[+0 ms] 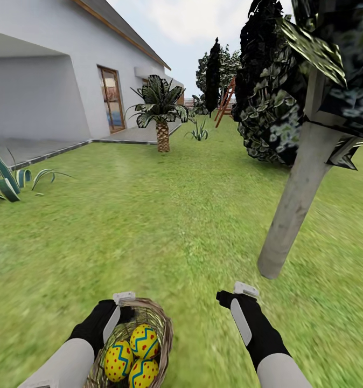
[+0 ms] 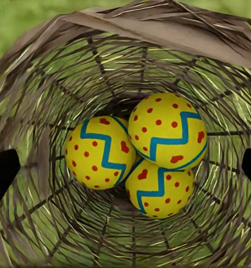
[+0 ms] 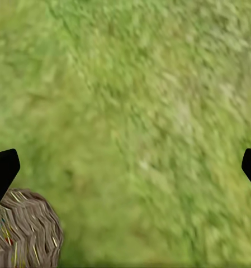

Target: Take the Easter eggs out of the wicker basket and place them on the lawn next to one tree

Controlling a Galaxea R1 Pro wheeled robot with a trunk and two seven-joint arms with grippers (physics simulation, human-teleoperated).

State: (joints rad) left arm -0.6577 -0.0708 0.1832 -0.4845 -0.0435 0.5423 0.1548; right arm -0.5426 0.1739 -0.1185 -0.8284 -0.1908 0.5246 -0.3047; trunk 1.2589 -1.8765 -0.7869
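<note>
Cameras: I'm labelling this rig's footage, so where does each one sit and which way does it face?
Head view: on the head, looking forward and down the lawn at the tree and wicker basket; both arms show.
Left wrist view: above the basket, looking in at three Easter eggs; dark fingertips.
Right wrist view: facing grass; basket edge.
Shared: the basket.

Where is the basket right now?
In the head view the basket is at the bottom left above the lawn, held in the left gripper, holding three eggs.
</note>
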